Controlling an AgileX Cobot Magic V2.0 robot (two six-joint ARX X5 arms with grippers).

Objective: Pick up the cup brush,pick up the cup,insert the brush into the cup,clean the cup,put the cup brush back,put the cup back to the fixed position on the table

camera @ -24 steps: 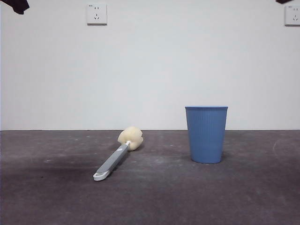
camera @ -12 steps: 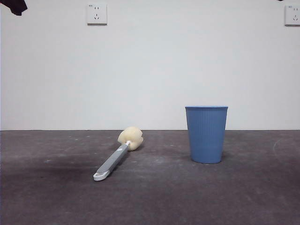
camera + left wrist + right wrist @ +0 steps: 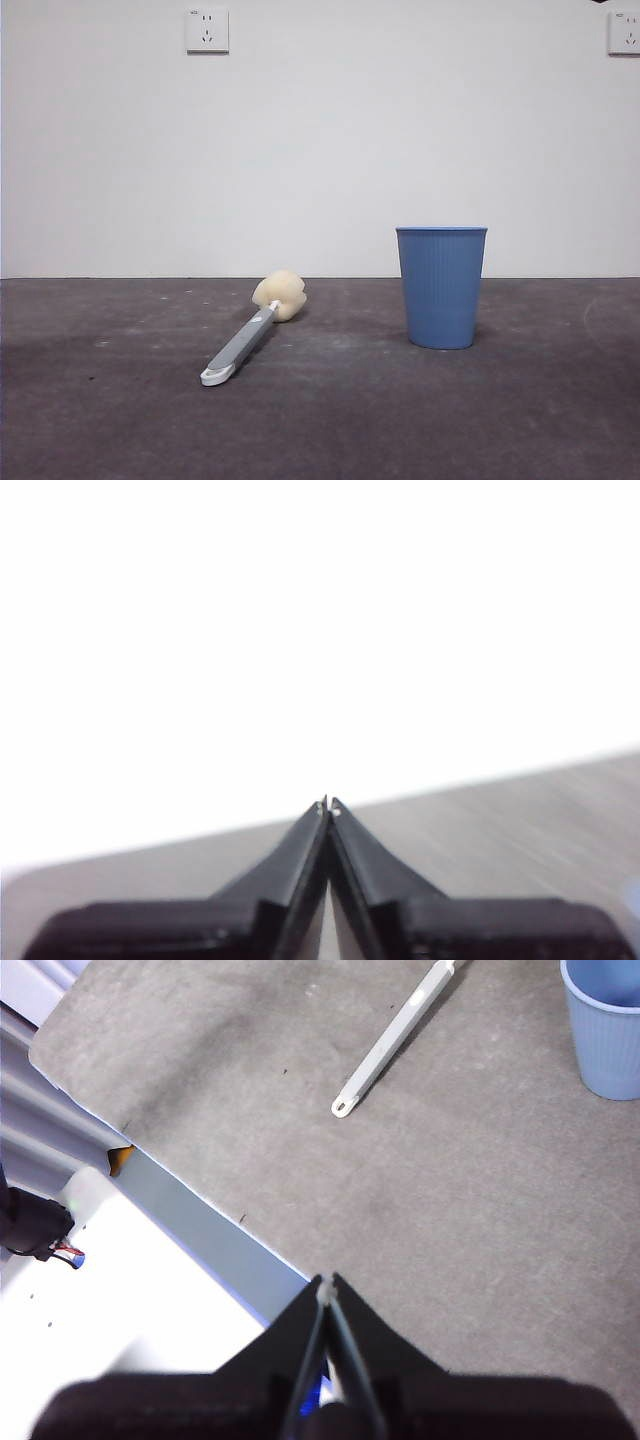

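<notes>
- Since the earlier front views, the black arm tip at the top corner has left the picture; cup brush (image 3: 250,331) and cup (image 3: 441,287) are unmoved.
- Left gripper (image 3: 328,805) and right gripper (image 3: 326,1285): both closed, empty.
- From the right gripper, the brush lies well ahead, cup to its right.
- Brush axis: flat on the table (image 3: 500,420), sponge head toward the wall.
- Risk, judged: the thin flat handle may slip from the jaws.
</notes>
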